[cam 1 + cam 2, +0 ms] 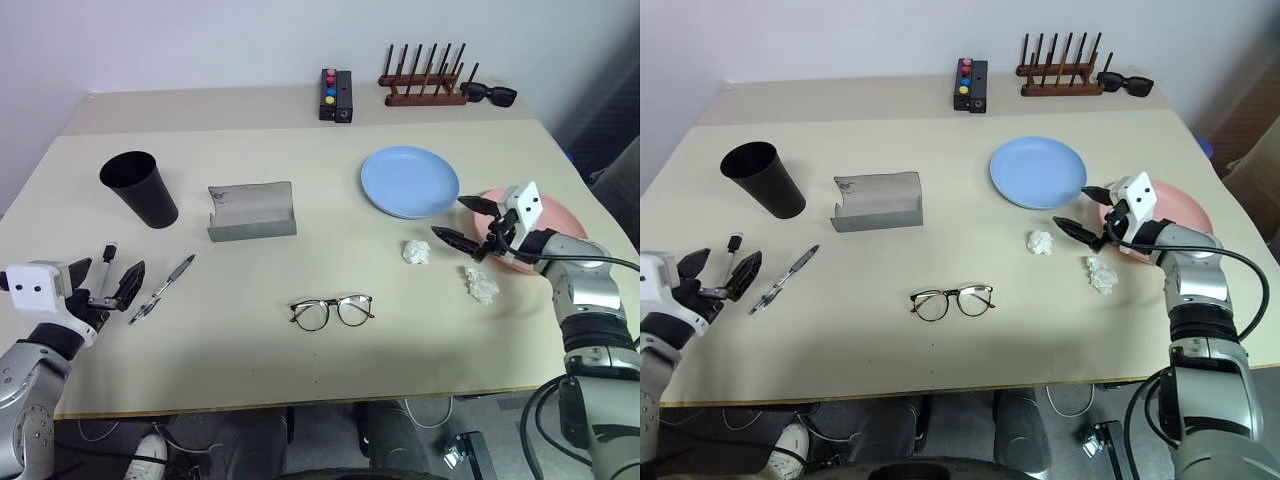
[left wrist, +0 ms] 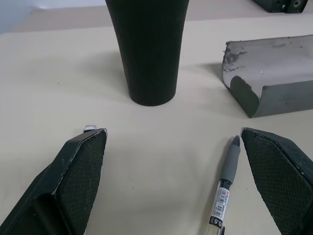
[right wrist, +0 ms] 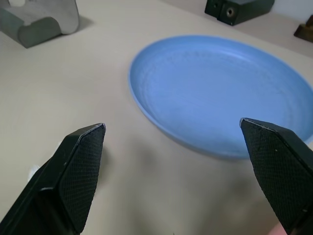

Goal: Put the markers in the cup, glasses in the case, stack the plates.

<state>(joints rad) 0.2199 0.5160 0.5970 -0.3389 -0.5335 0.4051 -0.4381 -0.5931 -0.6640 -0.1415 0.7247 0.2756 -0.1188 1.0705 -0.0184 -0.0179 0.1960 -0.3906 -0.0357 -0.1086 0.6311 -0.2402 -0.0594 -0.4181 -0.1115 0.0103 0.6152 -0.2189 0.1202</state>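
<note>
Two markers lie at my left side of the table (image 1: 300,370). One marker (image 1: 160,289) rests flat just beside my left gripper (image 1: 118,283), on its inner side, long axis running diagonally from near-left to far-right; in the left wrist view its grey end points away from me toward the gap between cup and case. The other marker (image 1: 107,258) sits at the far finger of that gripper, mostly hidden, so I cannot tell its full lie. Left gripper fingers spread wide, holding nothing, hovering low.

Cup (image 1: 139,188): upright, mouth up, beyond my left gripper, apart from it. Case (image 1: 251,211): open, standing to the right of the cup, long axis across the table. Glasses (image 1: 331,311): mid-table near the front edge, well apart from both grippers, lenses facing me, frame running side to side.

Right gripper (image 1: 467,224): fingers spread wide, empty, aimed toward the blue plate (image 1: 409,181), which lies flat just beyond it. Pink plate (image 1: 545,232) lies flat under and behind that gripper, near the blue one; I cannot tell if the rims touch. Two crumpled paper wads (image 1: 416,251) lie near the right gripper.
</note>
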